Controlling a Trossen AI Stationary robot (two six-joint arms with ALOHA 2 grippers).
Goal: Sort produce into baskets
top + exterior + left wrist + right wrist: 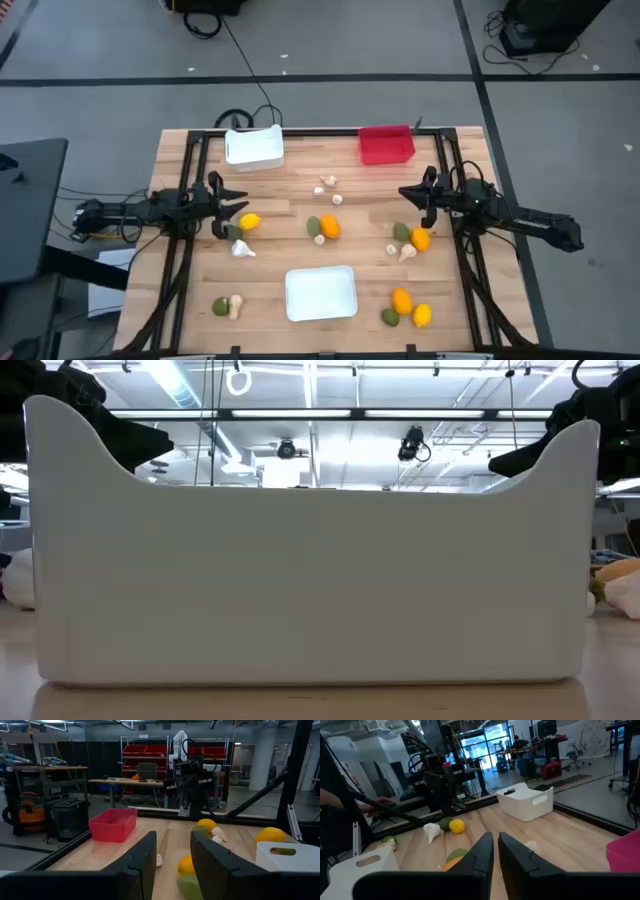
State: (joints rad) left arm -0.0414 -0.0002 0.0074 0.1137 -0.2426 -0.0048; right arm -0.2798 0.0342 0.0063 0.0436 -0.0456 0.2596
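Note:
My left gripper (240,208) hovers open and empty at the table's left, pointing toward the right edge; its fingers show apart in the left wrist view (172,865). A yellow fruit (250,222), a green fruit (233,231) and a garlic bulb (242,249) lie on the table just beside it. My right gripper (405,192) hovers shut and empty at the right, its fingers nearly together in the right wrist view (495,852). A green fruit (401,232), an orange fruit (420,239) and a garlic bulb (406,252) lie near it.
The deep white bin (254,147) and the red bin (386,144) stand at the far edge. Another deep white bin (320,293) sits near the front and fills the low view (300,580). More produce lies mid-table (323,228), front left (227,307) and front right (405,307).

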